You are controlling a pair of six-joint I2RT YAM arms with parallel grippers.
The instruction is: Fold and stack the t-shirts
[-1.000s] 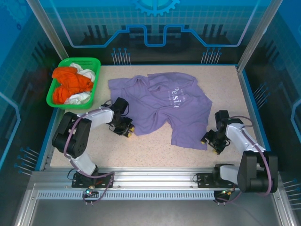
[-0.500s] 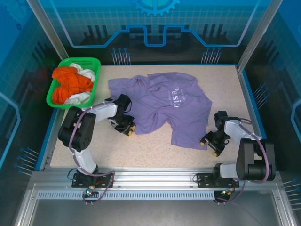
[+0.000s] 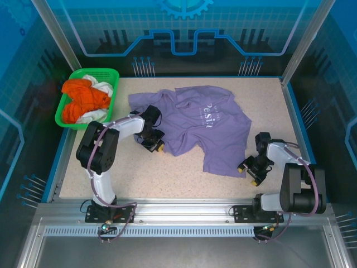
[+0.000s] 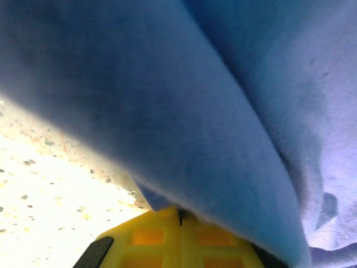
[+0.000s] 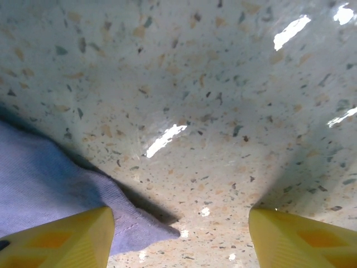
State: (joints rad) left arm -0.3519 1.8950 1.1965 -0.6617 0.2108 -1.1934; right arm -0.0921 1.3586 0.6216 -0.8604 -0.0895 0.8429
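The large lavender t-shirt (image 3: pixel 206 125) lies crumpled across the middle of the table, white lettering up. My left gripper (image 3: pixel 158 146) is at the shirt's near left edge. In the left wrist view its yellow fingers (image 4: pixel 162 234) are pressed together with the lavender t-shirt (image 4: pixel 223 100) draped over their tips. My right gripper (image 3: pixel 249 172) rests on the table at the shirt's near right corner, open. That corner (image 5: pixel 128 223) lies just inside the left finger (image 5: pixel 61 237). Orange t-shirts (image 3: pixel 83 100) and white ones (image 3: pixel 96 116) are bunched in the basket.
The green mesh basket (image 3: pixel 83 127) stands at the far left corner of the table. Bare speckled tabletop (image 3: pixel 167 178) runs along the near edge between the arms. A raised blue rim (image 3: pixel 298 123) bounds the table on the right.
My left gripper has moved to the right and away from the arm bases, dragging the lavender shirt's near left edge with it. The right gripper has stayed in place by the shirt corner.
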